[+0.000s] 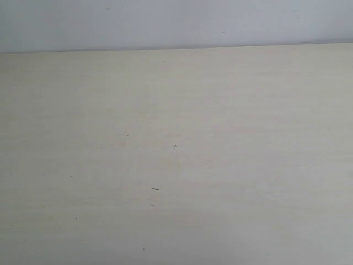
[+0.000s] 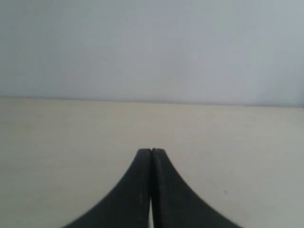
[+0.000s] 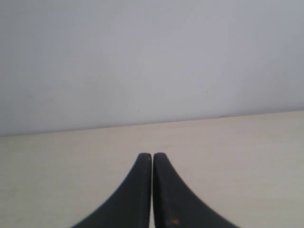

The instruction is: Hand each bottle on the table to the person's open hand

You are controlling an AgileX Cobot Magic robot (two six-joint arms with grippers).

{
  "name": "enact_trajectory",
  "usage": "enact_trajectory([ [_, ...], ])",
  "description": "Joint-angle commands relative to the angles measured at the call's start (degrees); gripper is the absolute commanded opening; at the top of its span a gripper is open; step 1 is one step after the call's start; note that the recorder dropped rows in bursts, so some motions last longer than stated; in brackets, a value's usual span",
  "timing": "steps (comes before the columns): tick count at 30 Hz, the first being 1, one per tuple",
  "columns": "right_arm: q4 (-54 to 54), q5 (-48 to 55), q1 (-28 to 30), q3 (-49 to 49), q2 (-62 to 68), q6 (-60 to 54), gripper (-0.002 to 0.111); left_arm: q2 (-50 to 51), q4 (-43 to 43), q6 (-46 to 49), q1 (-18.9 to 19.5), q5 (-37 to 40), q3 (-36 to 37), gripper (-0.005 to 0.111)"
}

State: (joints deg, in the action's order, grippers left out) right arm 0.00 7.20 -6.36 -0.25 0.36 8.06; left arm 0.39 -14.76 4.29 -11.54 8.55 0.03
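Well, no bottle, no open hand in sight.
Left gripper (image 2: 151, 152), right gripper (image 3: 152, 156) pinched shut, empty; only table (image 1: 231, 110) beyond their tips. Next job, I'd say: find a bottle.

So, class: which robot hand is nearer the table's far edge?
Right, probably: less table lies between the right hand and the far edge than ahead of the left hand; both sit short of it.
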Motion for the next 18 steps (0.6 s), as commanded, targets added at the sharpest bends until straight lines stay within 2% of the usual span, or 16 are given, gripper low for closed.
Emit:
enact_trajectory([
  [1, 0.0, 0.0, 0.31, 0.25, -0.36, -0.05, 0.001, -0.39, 0.45, -0.47, 9.93, -2.18, -0.03, 0.0],
  [4, 0.0, 0.0, 0.31, 0.25, -0.36, -0.05, 0.001, -0.39, 0.45, -0.47, 13.95, -2.94, -0.03, 0.0],
  [8, 0.0, 0.0, 0.31, 0.25, -0.36, -0.15, 0.001, -0.39, 0.45, -0.2, 16.98, -2.95, -0.03, 0.0],
  [14, 0.0, 0.0, 0.31, 0.25, -0.36, -0.04, 0.001, -0.39, -1.16, -0.67, 17.14, -3.42, -0.03, 0.0],
  [18, 0.0, 0.0, 0.31, 0.25, -0.36, -0.04, 0.001, -0.39, -5.83, -0.67, 17.14, -4.44, -0.03, 0.0],
])
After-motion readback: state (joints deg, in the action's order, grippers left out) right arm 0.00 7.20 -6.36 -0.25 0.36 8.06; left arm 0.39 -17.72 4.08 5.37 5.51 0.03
